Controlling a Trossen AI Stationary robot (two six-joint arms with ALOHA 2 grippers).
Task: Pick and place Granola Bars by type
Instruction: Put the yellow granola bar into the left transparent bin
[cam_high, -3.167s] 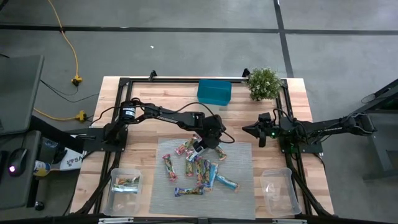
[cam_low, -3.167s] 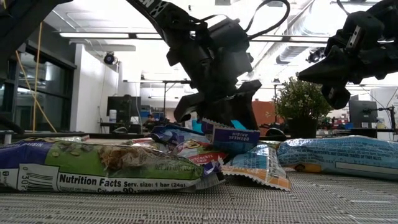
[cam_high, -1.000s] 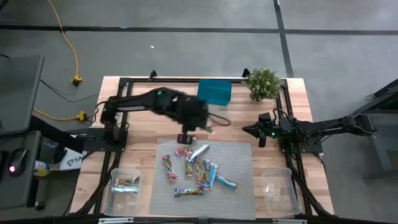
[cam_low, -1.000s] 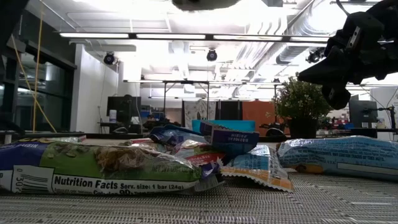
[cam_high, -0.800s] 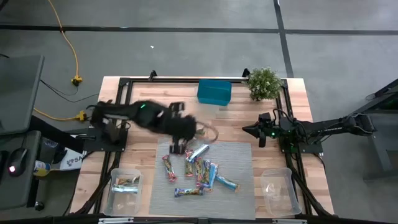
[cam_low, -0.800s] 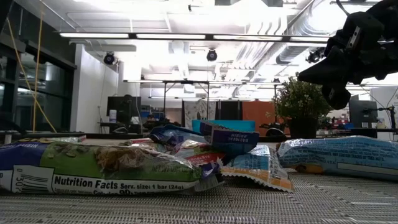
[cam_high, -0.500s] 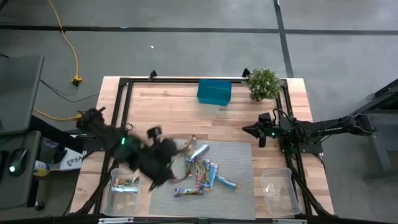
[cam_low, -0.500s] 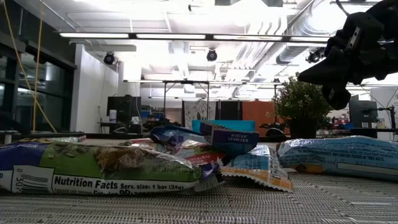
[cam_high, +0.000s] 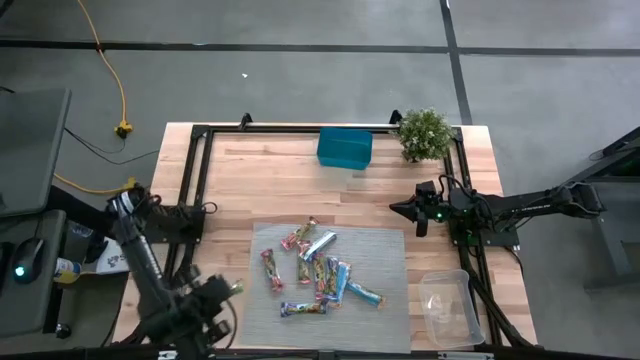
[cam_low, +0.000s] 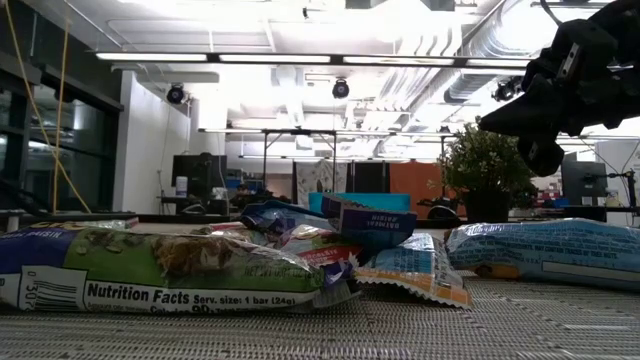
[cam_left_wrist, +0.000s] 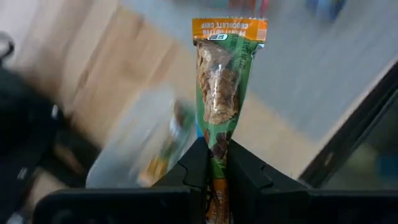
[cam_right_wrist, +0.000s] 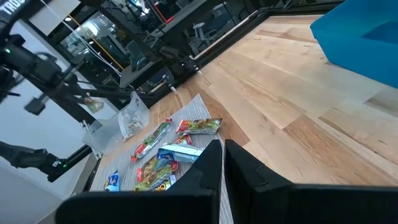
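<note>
One green-wrapped granola bar with an orange end (cam_left_wrist: 219, 106) is held in the air, pinched at one end between the left end effector's (cam_left_wrist: 212, 163) dark fingers. The other shiny multicoloured wrapped granola bars (cam_high: 318, 268) lie flat in a loose scatter, some overlapping, light blue ones mixed among red, green and yellow ones.
</note>
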